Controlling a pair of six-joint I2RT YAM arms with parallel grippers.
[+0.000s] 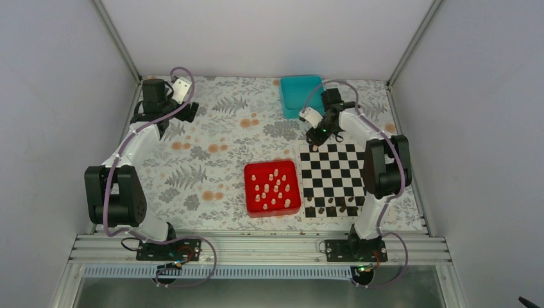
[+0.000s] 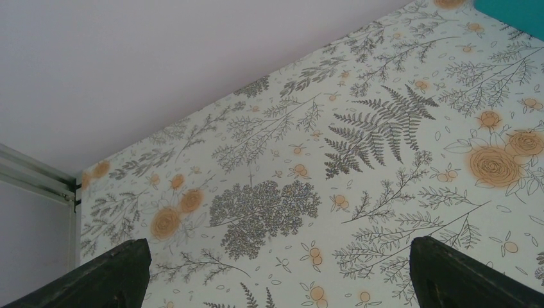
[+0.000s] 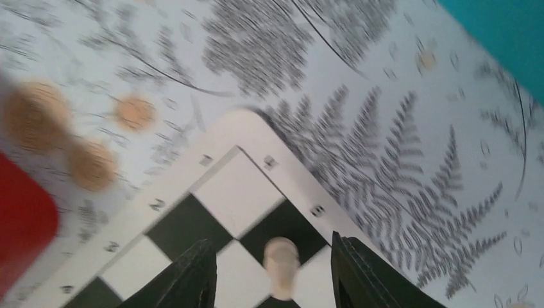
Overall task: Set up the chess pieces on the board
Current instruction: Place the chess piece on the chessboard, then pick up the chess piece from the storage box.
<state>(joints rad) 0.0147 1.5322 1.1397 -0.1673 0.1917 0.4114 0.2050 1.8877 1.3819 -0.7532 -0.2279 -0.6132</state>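
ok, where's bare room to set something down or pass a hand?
Free: floral tablecloth between the left arm and the red square tray; middle rows of the black-and-white checkered chessboard. Crowded: small pale chess pieces in the tray, dark brown pieces on the board's near rows, right hand at its far-left corner.

blk/wht checkered board [image 1: 333,172], cream pieces [image 1: 266,188], red tray [image 1: 251,169], teal tray [image 1: 300,96], floral cloth [image 1: 212,160]
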